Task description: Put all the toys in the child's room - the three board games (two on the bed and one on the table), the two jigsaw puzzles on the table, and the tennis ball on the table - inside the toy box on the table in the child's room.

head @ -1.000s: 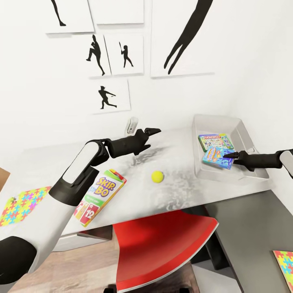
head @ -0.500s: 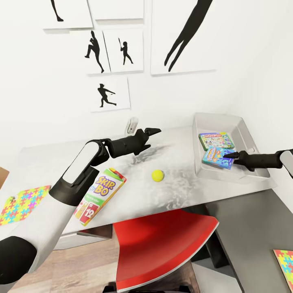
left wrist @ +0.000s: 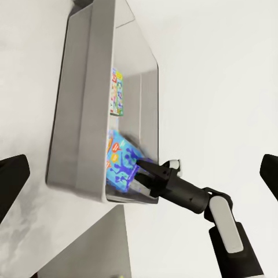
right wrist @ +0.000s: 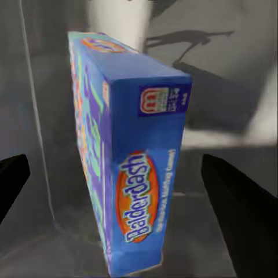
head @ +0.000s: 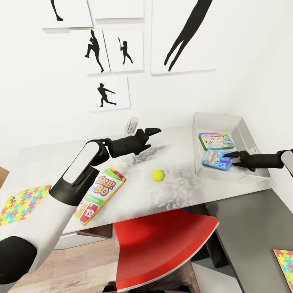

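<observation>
The grey toy box point(head: 243, 129) sits at the table's right end. A green Monopoly game point(head: 216, 140) and a blue Balderdash game point(head: 215, 158) lie inside it. My right gripper point(head: 232, 156) is open over the Balderdash game point(right wrist: 130, 174), its fingers wide apart on either side of the box and not touching it. My left gripper point(head: 153, 131) hovers open above the middle of the table, holding nothing. Below it on the tabletop are the yellow tennis ball point(head: 157, 175) and the Skip-Bo game point(head: 99, 196). One jigsaw puzzle point(head: 22, 203) lies at the table's left end.
A red chair point(head: 162, 244) stands under the table's front edge. A second jigsaw puzzle point(head: 285, 264) lies on a lower grey surface at the bottom right. A small white device point(head: 132, 125) stands against the wall, which carries silhouette posters.
My right gripper has opened and let go of the Balderdash game, which has dropped from a tilt to lie flatter in the toy box. The left arm has stayed put.
</observation>
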Robot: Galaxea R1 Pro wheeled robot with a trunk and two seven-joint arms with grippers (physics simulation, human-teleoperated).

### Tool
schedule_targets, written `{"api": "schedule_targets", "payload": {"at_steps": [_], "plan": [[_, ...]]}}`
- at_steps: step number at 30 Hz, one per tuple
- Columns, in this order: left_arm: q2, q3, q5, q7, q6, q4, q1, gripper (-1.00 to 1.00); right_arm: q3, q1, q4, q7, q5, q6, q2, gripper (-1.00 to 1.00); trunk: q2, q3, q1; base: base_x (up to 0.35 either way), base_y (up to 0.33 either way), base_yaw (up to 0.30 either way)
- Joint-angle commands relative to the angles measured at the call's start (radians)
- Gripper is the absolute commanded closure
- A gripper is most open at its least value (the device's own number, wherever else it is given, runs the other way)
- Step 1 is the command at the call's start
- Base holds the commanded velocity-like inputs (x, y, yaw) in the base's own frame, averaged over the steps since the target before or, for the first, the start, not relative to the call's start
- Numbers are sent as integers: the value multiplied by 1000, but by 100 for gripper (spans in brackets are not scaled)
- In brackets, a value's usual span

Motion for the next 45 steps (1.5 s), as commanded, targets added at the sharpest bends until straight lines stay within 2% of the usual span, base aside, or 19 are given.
{"api": "schedule_targets", "payload": {"at_steps": [1, 19, 35, 40, 45], "plan": [[1, -1, 11, 9, -2, -1, -1, -100, 5, -1, 0, 10, 6, 0, -1, -100, -2, -2, 1, 0, 0, 0], [0, -1, 11, 10, -2, -2, -1, -100, 2, -2, -7, 10, 6, 0, -7, -100, -2, -2, 1, 0, 0, 0], [0, 0, 11, 9, -2, -3, 0, -100, -2, -12, -92, 8, 6, 0, -8, -100, -2, -2, 1, 0, 0, 0], [0, -1, 11, 9, -2, -3, 0, -100, -12, -13, -135, 8, 6, 0, -8, -100, -2, -2, 1, 0, 0, 0], [0, -1, 10, 9, -2, -3, 1, -100, -45, -11, -193, 8, 6, 0, -8, -100, -2, -2, 1, 0, 0, 0]]}}
